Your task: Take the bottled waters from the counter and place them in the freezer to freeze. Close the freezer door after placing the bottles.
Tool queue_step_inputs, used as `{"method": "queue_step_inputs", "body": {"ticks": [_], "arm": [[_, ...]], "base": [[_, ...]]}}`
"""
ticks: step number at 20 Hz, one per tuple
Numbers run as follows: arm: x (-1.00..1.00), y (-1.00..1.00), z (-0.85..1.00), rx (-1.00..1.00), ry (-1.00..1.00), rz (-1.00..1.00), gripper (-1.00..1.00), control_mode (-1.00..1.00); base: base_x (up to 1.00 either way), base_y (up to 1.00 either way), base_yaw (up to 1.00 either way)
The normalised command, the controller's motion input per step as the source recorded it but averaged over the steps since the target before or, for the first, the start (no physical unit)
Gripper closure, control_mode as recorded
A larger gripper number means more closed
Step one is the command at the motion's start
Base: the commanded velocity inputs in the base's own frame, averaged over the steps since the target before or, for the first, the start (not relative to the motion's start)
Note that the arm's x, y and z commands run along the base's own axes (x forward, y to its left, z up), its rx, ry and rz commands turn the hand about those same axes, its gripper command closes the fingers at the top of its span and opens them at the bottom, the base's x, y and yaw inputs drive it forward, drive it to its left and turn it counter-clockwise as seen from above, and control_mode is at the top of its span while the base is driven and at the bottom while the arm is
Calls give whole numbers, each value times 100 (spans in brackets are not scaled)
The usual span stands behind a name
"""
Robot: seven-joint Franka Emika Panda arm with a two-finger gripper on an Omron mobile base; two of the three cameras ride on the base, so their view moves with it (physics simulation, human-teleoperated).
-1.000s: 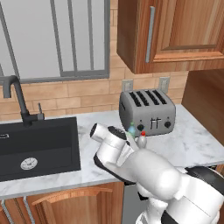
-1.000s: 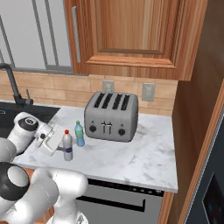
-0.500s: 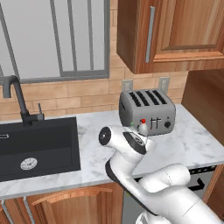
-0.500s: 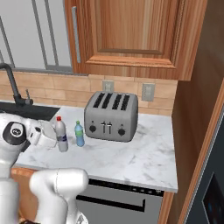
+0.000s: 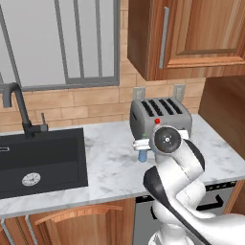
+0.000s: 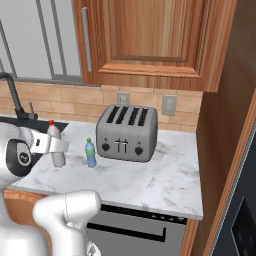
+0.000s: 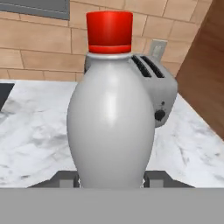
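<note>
The red-capped bottled water (image 7: pixel 111 127) stands upright between my fingertips (image 7: pixel 65 179), and my gripper (image 7: pixel 111 180) is shut on its lower body. From the right base view this bottle (image 6: pixel 57 145) sits in the gripper (image 6: pixel 54 146) low over the left part of the marble counter (image 6: pixel 160 175). The green-capped bottled water (image 6: pixel 90 153) stands on the counter just right of it, in front of the toaster. In the left base view the red cap (image 5: pixel 157 121) peeks over my wrist, and the gripper (image 5: pixel 143 144) overlaps the green-capped bottle (image 5: pixel 142 156). The freezer (image 6: pixel 247 210) is a dark slab at the far right edge.
A steel toaster (image 6: pixel 127 132) stands against the brick backsplash. The black sink (image 5: pixel 38 158) and its faucet (image 5: pixel 16 107) are to the left. A steel dishwasher (image 6: pixel 135 225) sits under the counter. Wooden wall cabinets (image 6: pixel 150 40) hang above, and a tall wooden panel (image 6: pixel 220 125) closes the right side.
The gripper has carried the red-capped bottle up and away from the green-capped one, towards the sink side. The green-capped bottle has stayed in place.
</note>
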Motion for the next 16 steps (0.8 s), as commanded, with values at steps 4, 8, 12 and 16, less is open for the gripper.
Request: {"method": "queue_step_inputs", "body": {"ticks": [4,8,12,16], "arm": [[-43,-24,66,12,19,55,100,-100],[-52,-66,14,42,1,35,100,-100],[-54,-51,1,24,0,7,100,-100],[-39,-22,0,7,1,-19,100,-100]], "base": [[0,0,0],[0,0,0],[0,0,0],[0,0,0]]}}
